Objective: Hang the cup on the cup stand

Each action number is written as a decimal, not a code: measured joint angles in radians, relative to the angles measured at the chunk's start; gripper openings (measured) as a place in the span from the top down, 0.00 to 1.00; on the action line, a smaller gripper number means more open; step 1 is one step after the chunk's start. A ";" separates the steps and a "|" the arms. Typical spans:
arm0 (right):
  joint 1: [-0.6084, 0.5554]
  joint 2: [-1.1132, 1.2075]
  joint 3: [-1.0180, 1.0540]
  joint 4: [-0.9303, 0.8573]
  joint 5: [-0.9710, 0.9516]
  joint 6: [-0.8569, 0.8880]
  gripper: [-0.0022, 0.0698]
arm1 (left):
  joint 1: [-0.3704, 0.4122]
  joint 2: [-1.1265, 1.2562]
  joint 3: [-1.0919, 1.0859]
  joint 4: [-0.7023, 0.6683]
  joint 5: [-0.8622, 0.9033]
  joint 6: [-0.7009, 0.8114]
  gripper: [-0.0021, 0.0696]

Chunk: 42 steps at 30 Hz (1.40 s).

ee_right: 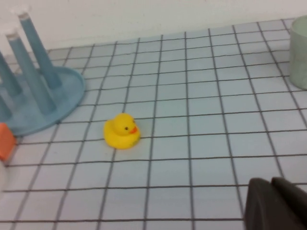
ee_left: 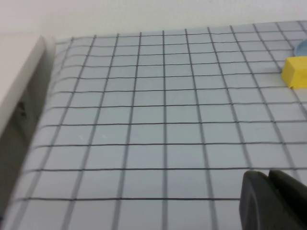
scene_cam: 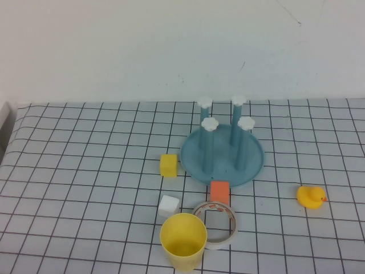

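The yellow cup (scene_cam: 183, 241) stands upright, mouth up, at the table's near edge in the high view. Behind it, the blue cup stand (scene_cam: 222, 155) rests at the table's middle with its white-capped posts upright; its base and posts (ee_right: 33, 96) also show in the right wrist view. Neither arm appears in the high view. My left gripper (ee_left: 269, 179) hovers shut over bare checked cloth at the left side, holding nothing. Over the cloth on the right, my right gripper (ee_right: 271, 187) is shut and holds nothing.
A tape roll (scene_cam: 217, 224) lies right beside the cup, touching an orange block (scene_cam: 219, 192) at the stand's front. A white cube (scene_cam: 169, 205) and a yellow cube (scene_cam: 169, 165) sit left of them. A rubber duck (scene_cam: 311, 197) sits at the right.
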 joint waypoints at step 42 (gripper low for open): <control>0.000 0.000 0.007 0.812 0.085 -0.065 0.97 | 0.000 0.207 -0.229 -0.739 0.141 0.189 0.97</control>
